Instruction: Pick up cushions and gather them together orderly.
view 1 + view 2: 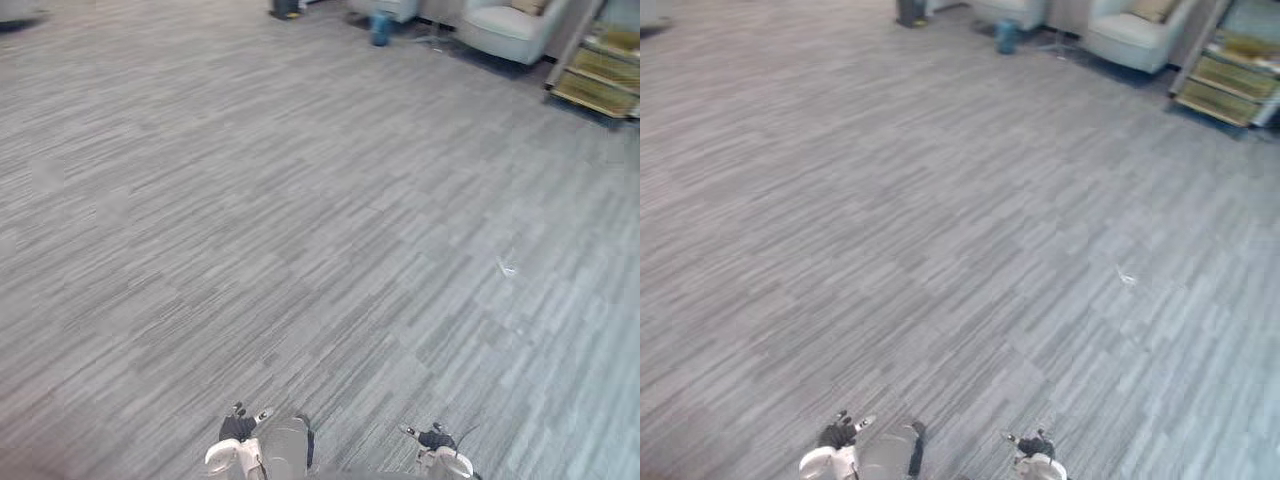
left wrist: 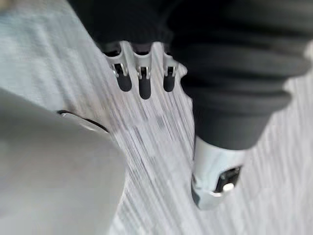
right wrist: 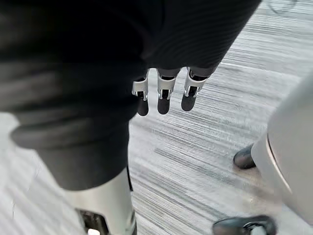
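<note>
A tan cushion (image 1: 528, 6) lies on a pale armchair (image 1: 505, 32) far off at the back right. My left hand (image 1: 238, 428) hangs low at the near edge of the grey carpet, far from the chair. In its wrist view its fingers (image 2: 142, 73) are relaxed and straight over the carpet, with nothing in them. My right hand (image 1: 436, 438) hangs beside it, a little to the right. Its fingers (image 3: 164, 93) are also straight and hold nothing.
A wide stretch of grey striped carpet (image 1: 300, 220) lies ahead. A low shelf unit (image 1: 605, 72) stands at the far right beside the armchair. A blue object (image 1: 380, 28) and a dark bin (image 1: 285, 8) stand at the back. A small white scrap (image 1: 507, 268) lies on the carpet.
</note>
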Available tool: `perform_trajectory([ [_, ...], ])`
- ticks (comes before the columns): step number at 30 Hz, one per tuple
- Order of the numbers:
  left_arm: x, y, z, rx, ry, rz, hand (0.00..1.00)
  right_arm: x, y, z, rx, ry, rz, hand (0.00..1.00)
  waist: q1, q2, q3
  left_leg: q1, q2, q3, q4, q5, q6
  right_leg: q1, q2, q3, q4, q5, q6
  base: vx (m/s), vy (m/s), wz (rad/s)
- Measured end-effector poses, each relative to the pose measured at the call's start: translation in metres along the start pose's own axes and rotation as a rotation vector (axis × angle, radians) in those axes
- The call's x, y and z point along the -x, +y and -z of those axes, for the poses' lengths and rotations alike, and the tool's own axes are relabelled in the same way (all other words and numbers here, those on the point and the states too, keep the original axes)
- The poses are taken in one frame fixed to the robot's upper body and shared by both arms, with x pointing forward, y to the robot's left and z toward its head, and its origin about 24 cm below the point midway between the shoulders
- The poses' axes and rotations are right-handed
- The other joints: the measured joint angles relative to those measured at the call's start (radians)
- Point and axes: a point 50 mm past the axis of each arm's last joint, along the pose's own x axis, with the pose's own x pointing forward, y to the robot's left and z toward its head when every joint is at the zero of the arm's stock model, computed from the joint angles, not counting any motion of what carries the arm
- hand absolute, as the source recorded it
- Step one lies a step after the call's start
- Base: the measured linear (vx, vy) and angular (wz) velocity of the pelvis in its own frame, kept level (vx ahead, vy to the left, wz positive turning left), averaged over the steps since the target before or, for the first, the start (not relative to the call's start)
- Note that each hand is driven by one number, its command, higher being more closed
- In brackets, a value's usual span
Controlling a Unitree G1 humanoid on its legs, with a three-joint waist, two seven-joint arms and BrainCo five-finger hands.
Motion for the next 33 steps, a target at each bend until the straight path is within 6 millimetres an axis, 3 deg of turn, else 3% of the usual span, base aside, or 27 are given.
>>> perform_trajectory([
  [1, 0.0, 0.0, 0.0, -0.004, 0.003, 0.0, 0.0, 0.0, 0.001, 0.001, 0.0, 0.002, -0.004, 0.0, 0.0, -0.002, -0.001, 0.01, 0.0, 0.017, 0.001, -0.011, 0.008, -0.011, -0.008, -0.011, 0.032, -0.003, 0.026, 0.42, 0.189, -1.16],
  [4, -0.001, -0.004, 0.001, -0.033, 0.02, 0.02, 0.0, 0.0, 0.003, -0.006, 0.007, -0.025, -0.022, 0.0, -0.001, 0.006, 0.018, 0.128, 0.0, 0.09, -0.02, -0.067, 0.045, -0.15, -0.059, -0.133, 0.393, 0.041, 0.193, 0.31, 0.147, -0.85],
  [5, -0.002, -0.007, 0.001, -0.055, 0.025, 0.032, 0.0, 0.0, 0.004, -0.012, 0.009, -0.053, -0.031, 0.0, -0.008, 0.013, 0.026, 0.186, 0.006, 0.106, -0.037, -0.088, 0.049, -0.207, -0.095, -0.222, 0.532, 0.038, 0.174, 0.28, 0.108, -0.61],
  [7, -0.003, -0.009, -0.002, -0.074, 0.025, 0.042, 0.0, -0.001, 0.005, -0.017, 0.02, -0.07, -0.039, 0.0, -0.026, 0.02, 0.031, 0.258, 0.021, 0.124, -0.077, -0.11, 0.04, -0.269, -0.154, -0.356, 0.58, 0.027, 0.118, 0.32, 0.037, -0.37],
  [9, -0.003, -0.007, -0.001, -0.084, 0.029, 0.04, 0.0, -0.002, 0.007, -0.02, 0.021, -0.074, -0.047, 0.0, -0.029, 0.014, 0.035, 0.338, 0.04, 0.159, -0.145, -0.113, 0.032, -0.309, -0.192, -0.469, 0.482, 0.017, 0.099, 0.34, -0.013, -0.48],
  [10, -0.003, -0.007, 0.001, -0.094, 0.039, 0.041, 0.0, -0.003, 0.006, -0.023, 0.018, -0.082, -0.043, 0.0, -0.046, 0.015, 0.035, 0.393, 0.053, 0.185, -0.214, -0.107, 0.019, -0.334, -0.202, -0.542, 0.29, 0.043, 0.088, 0.25, -0.028, -0.38],
  [11, -0.003, -0.006, 0.001, -0.102, 0.042, 0.043, 0.0, -0.003, 0.006, -0.024, 0.02, -0.083, -0.042, 0.0, -0.051, 0.014, 0.034, 0.402, 0.054, 0.189, -0.232, -0.105, 0.015, -0.342, -0.202, -0.549, 0.237, 0.062, 0.088, 0.4, -0.075, -0.32],
  [13, -0.004, -0.007, 0.001, -0.131, 0.045, 0.053, 0.0, -0.006, 0.003, -0.03, 0.036, -0.082, -0.033, 0.0, -0.071, 0.014, 0.036, 0.437, 0.052, 0.195, -0.287, -0.102, -0.016, -0.361, -0.187, -0.549, 0.015, 0.174, 0.085, 0.45, -0.145, -0.01],
  [14, -0.004, -0.006, 0.003, -0.142, 0.057, 0.051, 0.0, -0.008, -0.004, -0.029, 0.049, -0.07, -0.015, 0.0, -0.084, 0.012, 0.035, 0.468, 0.056, 0.159, -0.292, -0.112, -0.038, -0.351, -0.17, -0.536, -0.041, 0.311, 0.02, 0.54, -0.207, 0.1],
  [15, -0.004, -0.005, 0.003, -0.142, 0.058, 0.048, 0.0, -0.009, -0.007, -0.03, 0.051, -0.069, -0.009, 0.0, -0.088, 0.017, 0.034, 0.472, 0.067, 0.141, -0.285, -0.112, -0.039, -0.349, -0.159, -0.533, -0.029, 0.314, -0.001, 0.65, -0.269, 0.06],
  [16, -0.003, -0.005, 0.005, -0.132, 0.063, 0.046, 0.0, -0.01, -0.01, -0.034, 0.042, -0.075, 0.003, 0.0, -0.089, 0.043, 0.038, 0.459, 0.097, 0.098, -0.223, -0.104, -0.053, -0.33, -0.134, -0.545, -0.019, 0.283, -0.014, 0.42, -0.196, -0.06],
  [18, -0.003, -0.004, 0.008, -0.097, 0.07, 0.033, 0.0, -0.01, -0.013, -0.037, 0.025, -0.084, 0.016, 0.0, -0.09, 0.071, 0.055, 0.399, 0.141, 0.039, -0.004, -0.071, -0.08, -0.279, -0.086, -0.548, -0.021, 0.23, -0.027, 0.53, -0.263, -0.3],
  [20, -0.001, -0.004, 0.012, -0.051, 0.081, 0.019, 0.0, -0.01, -0.014, -0.037, 0.038, -0.086, 0.02, 0.0, -0.085, 0.1, 0.078, 0.244, 0.192, -0.036, 0.423, 0.082, -0.021, -0.162, -0.028, -0.523, -0.061, 0.183, -0.045, 0.64, -0.21, -0.51],
  [21, -0.001, -0.003, 0.006, -0.05, 0.055, 0.02, 0.0, -0.01, -0.009, -0.037, 0.05, -0.087, 0.011, 0.0, -0.074, 0.097, 0.086, 0.16, 0.203, -0.05, 0.582, 0.047, -0.019, -0.088, -0.005, -0.5, -0.093, 0.157, -0.057, 0.59, -0.114, -0.51],
  [24, -0.003, -0.003, -0.009, -0.07, -0.008, 0.028, 0.0, -0.008, -0.003, -0.029, 0.03, -0.061, 0.003, 0.0, -0.046, 0.056, 0.099, 0.0, 0.149, -0.045, 0.607, -0.013, -0.026, 0.038, -0.01, -0.45, -0.164, 0.12, -0.049, 0.41, -0.085, -0.4],
  [25, -0.003, -0.005, -0.012, -0.07, -0.027, 0.036, 0.0, -0.008, -0.003, -0.03, 0.027, -0.061, 0.002, 0.0, -0.04, 0.051, 0.103, -0.057, 0.115, -0.034, 0.524, -0.032, -0.019, 0.084, -0.011, -0.428, -0.201, 0.109, -0.054, 0.46, -0.01, -0.56],
  [27, -0.003, -0.01, -0.015, -0.066, -0.047, 0.047, 0.0, -0.009, -0.002, -0.035, 0.024, -0.075, 0.005, 0.0, -0.024, 0.052, 0.101, -0.101, 0.051, -0.016, 0.203, -0.017, -0.024, 0.129, -0.033, -0.381, -0.241, 0.088, -0.026, 0.52, 0.082, -0.73],
  [28, -0.002, -0.011, -0.015, -0.065, -0.053, 0.055, 0.0, -0.01, -0.003, -0.039, 0.028, -0.084, 0.008, 0.0, -0.004, 0.056, 0.1, -0.097, 0.008, -0.021, -0.078, 0.122, -0.037, 0.163, -0.052, -0.329, -0.269, 0.064, -0.003, 0.52, 0.157, -0.84],
  [29, -0.002, -0.011, -0.015, -0.065, -0.056, 0.054, 0.0, -0.01, -0.003, -0.039, 0.03, -0.083, 0.007, 0.0, 0.011, 0.05, 0.097, -0.087, 0.0, -0.016, -0.129, 0.189, -0.043, 0.18, -0.064, -0.304, -0.283, 0.056, 0.004, 0.72, 0.202, -1.01],
  [30, -0.003, -0.008, -0.016, -0.069, -0.058, 0.048, 0.0, -0.01, 0.003, -0.038, 0.026, -0.08, -0.007, 0.0, 0.029, 0.027, 0.079, -0.061, -0.029, 0.022, -0.16, 0.218, -0.018, 0.198, -0.09, -0.261, -0.312, 0.052, 0.013, 0.55, 0.118, -0.61],
  [31, -0.003, -0.007, -0.018, -0.077, -0.064, 0.045, 0.0, -0.009, 0.005, -0.036, 0.028, -0.076, -0.012, 0.0, 0.02, 0.011, 0.075, -0.065, -0.038, 0.042, -0.139, 0.199, 0.008, 0.206, -0.11, -0.25, -0.327, 0.073, 0.018, 0.7, 0.123, -0.45],
  [33, -0.004, -0.003, -0.02, -0.059, -0.069, 0.032, 0.0, -0.009, 0.006, -0.036, 0.032, -0.079, -0.015, 0.0, 0.021, 0.006, 0.079, -0.089, -0.021, 0.082, 0.028, 0.136, 0.076, 0.233, -0.126, -0.219, -0.292, 0.136, 0.062, 0.68, 0.171, -0.14],
])
